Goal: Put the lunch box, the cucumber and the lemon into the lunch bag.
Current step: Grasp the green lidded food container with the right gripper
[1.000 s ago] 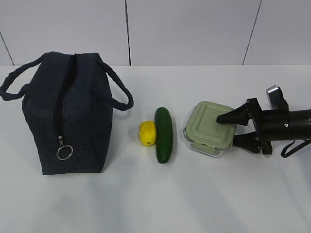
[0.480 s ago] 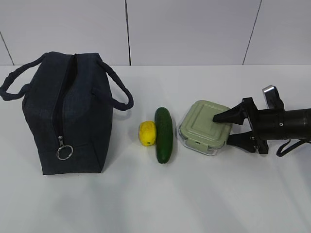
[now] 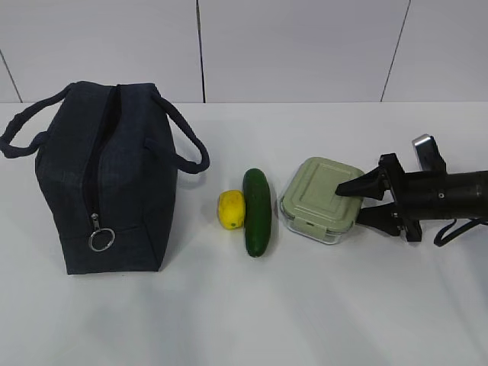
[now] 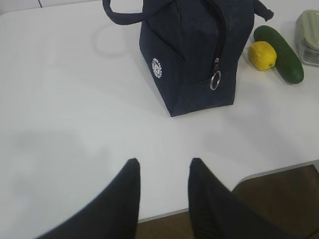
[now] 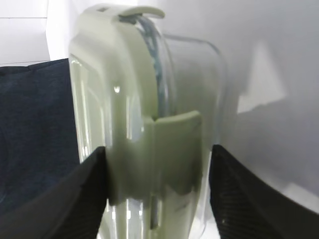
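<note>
Right jaws narrowed since 0.5 s ago, now straddling lunch box (image 3: 320, 200) lid & base, grip unclear; left jaws apart

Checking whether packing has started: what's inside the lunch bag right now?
Cannot tell: the lunch bag has its zipper run down to the ring pull, so the fabric hides the inside. The lemon, cucumber and lunch box all sit outside on the table.
</note>
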Action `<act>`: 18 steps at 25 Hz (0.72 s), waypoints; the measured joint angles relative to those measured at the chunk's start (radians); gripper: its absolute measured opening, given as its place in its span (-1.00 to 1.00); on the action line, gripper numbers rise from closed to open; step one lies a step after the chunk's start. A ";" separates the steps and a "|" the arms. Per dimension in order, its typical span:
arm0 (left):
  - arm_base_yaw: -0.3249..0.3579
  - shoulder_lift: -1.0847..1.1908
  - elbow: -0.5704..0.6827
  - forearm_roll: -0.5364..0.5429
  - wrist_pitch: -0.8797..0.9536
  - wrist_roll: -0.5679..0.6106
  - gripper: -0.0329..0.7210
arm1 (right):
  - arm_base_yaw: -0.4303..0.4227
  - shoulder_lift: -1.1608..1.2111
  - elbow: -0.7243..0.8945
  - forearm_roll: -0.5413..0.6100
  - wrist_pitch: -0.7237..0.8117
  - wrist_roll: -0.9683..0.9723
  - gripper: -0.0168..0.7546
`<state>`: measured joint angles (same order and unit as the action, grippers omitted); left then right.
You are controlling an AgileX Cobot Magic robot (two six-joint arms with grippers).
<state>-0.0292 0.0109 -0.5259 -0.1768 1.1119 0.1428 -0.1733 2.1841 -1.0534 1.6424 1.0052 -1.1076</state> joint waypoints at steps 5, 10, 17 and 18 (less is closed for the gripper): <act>0.000 0.000 0.000 0.000 0.000 0.000 -0.28 | 0.000 0.000 0.000 0.006 0.000 0.000 0.17; 0.000 0.000 0.000 0.000 0.000 0.000 -0.28 | 0.000 0.000 0.000 0.012 0.002 0.000 0.17; 0.000 0.000 0.000 0.000 0.000 0.000 -0.28 | 0.000 0.000 0.000 0.014 0.021 0.000 0.15; 0.000 0.000 0.000 0.000 0.000 0.000 -0.28 | 0.000 0.002 0.000 0.014 0.028 0.000 0.15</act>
<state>-0.0292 0.0109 -0.5259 -0.1768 1.1119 0.1428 -0.1733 2.1862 -1.0534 1.6569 1.0336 -1.1076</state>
